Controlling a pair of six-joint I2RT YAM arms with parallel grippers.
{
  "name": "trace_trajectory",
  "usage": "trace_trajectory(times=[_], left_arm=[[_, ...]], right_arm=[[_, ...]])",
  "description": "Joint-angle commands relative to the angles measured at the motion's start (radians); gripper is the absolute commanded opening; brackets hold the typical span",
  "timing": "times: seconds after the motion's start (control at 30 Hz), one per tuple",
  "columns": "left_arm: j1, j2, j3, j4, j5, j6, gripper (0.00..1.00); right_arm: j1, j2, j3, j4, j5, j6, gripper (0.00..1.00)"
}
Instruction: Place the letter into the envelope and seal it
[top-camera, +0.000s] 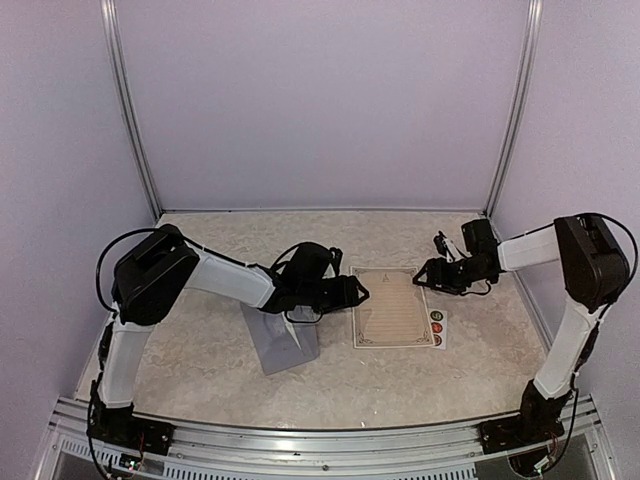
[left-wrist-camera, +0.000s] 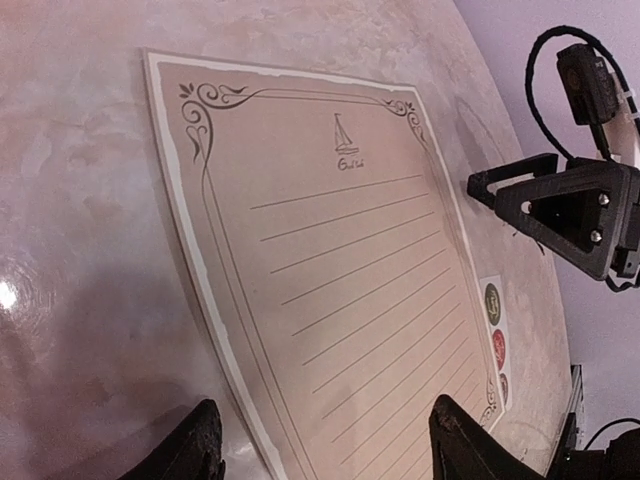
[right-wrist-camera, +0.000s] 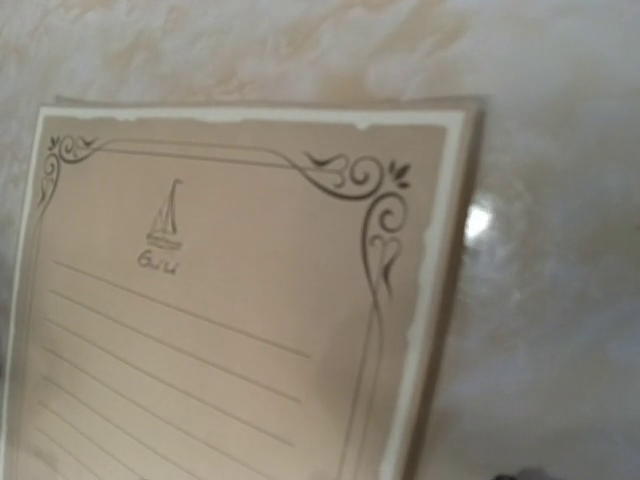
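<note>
Pale marbled tabletop (top-camera: 200, 370), lilac walls (top-camera: 320, 100). Letter (top-camera: 392, 308) lies between spread, empty left fingers (left-wrist-camera: 200, 445) and right fingers (left-wrist-camera: 565, 205), opening unclear.

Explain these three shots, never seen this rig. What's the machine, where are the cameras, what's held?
These are two robot arms bolted at the table's near edge, each ending in a two-finger gripper. The wide picture comes from a fixed camera above and behind them. The other two come from a camera on each wrist, looking past the fingers.

On the marbled table lie a cream lined letter with a sailboat heading, a grey-blue envelope to its left, partly under the left arm, and a small white sticker strip by the letter's right edge.

The left gripper hangs over the letter with its fingers apart. The right gripper hovers near the letter's far right corner. Neither visibly holds anything.
</note>
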Motion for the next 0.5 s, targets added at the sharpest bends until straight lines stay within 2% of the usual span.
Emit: trace_trajectory(times=[0.0,0.3,0.47], left_arm=[[0.017,0.055,0.043,-0.032,0.006,0.024,0.64],[0.038,0.121,0.067,0.002,0.038,0.036,0.55],[0.044,0.138,0.077,0.011,0.05,0.041,0.52]], right_arm=[[-0.014,0.054,0.045,0.011,-0.062,-0.021,0.68],[-0.014,0.148,0.071,0.048,-0.175,0.006,0.64],[-0.013,0.169,0.065,0.06,-0.239,0.023,0.58]])
